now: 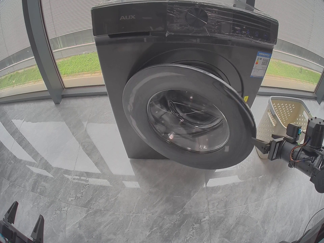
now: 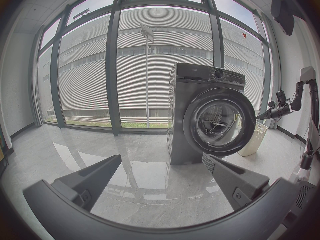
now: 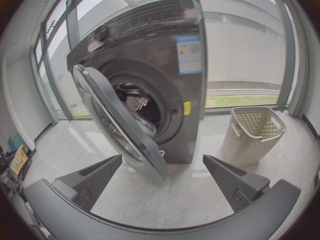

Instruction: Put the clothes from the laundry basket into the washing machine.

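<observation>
We judge the loading done: the laundry basket (image 1: 280, 118) at the washing machine's (image 1: 135, 68) three o'clock looks empty, clothes (image 3: 140, 107) lie in the drum, and only the half-open door (image 1: 141, 95) needs shutting, with our right end effector (image 1: 260, 144) open at its four o'clock rim and our left end effector (image 1: 27, 210) open too.

Glossy grey floor (image 1: 84, 172) and tall windows (image 1: 74, 24).
The marble-patterned tiles are bordered by glazing that is divided by dark posts (image 1: 40, 51). Outside, a grass strip (image 1: 77, 63), a lamp post (image 2: 146, 80) and a slatted grey building (image 2: 160, 70) are seen. A dark box (image 2: 283, 9) high at the right is our own head camera.
</observation>
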`<state>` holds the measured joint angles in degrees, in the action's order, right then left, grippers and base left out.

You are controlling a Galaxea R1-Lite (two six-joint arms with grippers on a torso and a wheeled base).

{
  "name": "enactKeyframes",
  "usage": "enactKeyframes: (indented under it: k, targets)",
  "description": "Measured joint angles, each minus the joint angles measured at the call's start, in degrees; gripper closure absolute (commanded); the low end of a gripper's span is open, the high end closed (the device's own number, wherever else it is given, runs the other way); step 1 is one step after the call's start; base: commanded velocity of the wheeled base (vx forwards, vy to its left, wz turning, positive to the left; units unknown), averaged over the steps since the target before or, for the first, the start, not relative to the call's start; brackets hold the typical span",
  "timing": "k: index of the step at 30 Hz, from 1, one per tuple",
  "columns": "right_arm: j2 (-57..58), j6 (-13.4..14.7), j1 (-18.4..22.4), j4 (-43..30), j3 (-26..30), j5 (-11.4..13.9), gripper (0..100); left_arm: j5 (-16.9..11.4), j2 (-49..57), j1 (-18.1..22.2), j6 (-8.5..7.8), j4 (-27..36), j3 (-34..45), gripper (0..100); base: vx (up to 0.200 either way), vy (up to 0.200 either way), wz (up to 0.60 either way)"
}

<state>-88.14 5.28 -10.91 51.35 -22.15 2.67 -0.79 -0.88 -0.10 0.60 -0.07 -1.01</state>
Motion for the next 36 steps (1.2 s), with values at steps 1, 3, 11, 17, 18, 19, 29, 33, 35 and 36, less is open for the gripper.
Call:
enactKeyframes:
  k: [1, 3, 11, 17, 18, 19, 29, 33, 35, 36]
  targets:
    - [-0.2, -0.02, 1.1, 0.79, -0.04, -0.13, 0, 0.04, 0.0, 0.0, 0.0, 0.0, 0.0, 0, 0.0, -0.2, 0.0]
    - [-0.61, -0.11, 3.19, 2.44, 0.0, -0.4, 0, 0.11, 0.0, 0.0, -0.05, 0.02, 0.0, 0, 0.0, -0.2, 0.0]
    - [-0.98, -0.04, -0.46, 5.66, 5.78, -0.4, 0, 0.41, -0.02, 0.05, -0.06, 0.02, 0.0, 0, 0.0, -0.2, 0.0]
    - [-0.17, 1.65, -7.33, 6.9, 10.17, 0.28, 0, 0.44, -0.02, 0.05, -0.11, 0.0, 0.0, 0, 0.0, -0.133, 0.0]
    - [-0.04, 2.6, -8.59, 7.06, 10.5, 0.34, 0, 0.46, -0.05, 0.05, -0.13, 0.0, 0.0, 0, 0.0, 0.0, 0.0]
    - [0.05, 3.23, -9.35, 7.12, 10.65, 0.37, 0, 0.44, -0.05, 0.07, -0.13, 0.0, 0.0, 0, 0.0, 0.0, 0.0]
    - [0.54, 8.0, -15.96, 12.42, 10.52, 0.04, 0, 0.26, -0.05, 0.1, -0.35, 0.07, 0.0, 0, 0.16, 0.0, 0.0]
    - [0.57, 8.48, -16.79, 12.46, 10.0, 0.11, 0, 0.28, -0.05, 0.1, -0.3, 0.07, 0.0, 0, 0.2, 0.0, 0.0]
    - [0.57, 8.59, -17.01, 12.48, 9.73, 0.11, 0, 0.26, -0.05, 0.1, -0.28, 0.07, 0.0, 0, 0.2, 0.0, 0.0]
    - [0.57, 8.59, -17.09, 12.48, 9.62, 0.15, 0, 0.24, -0.05, 0.1, -0.28, 0.07, 0.0, 0, 0.2, 0.0, 0.0]
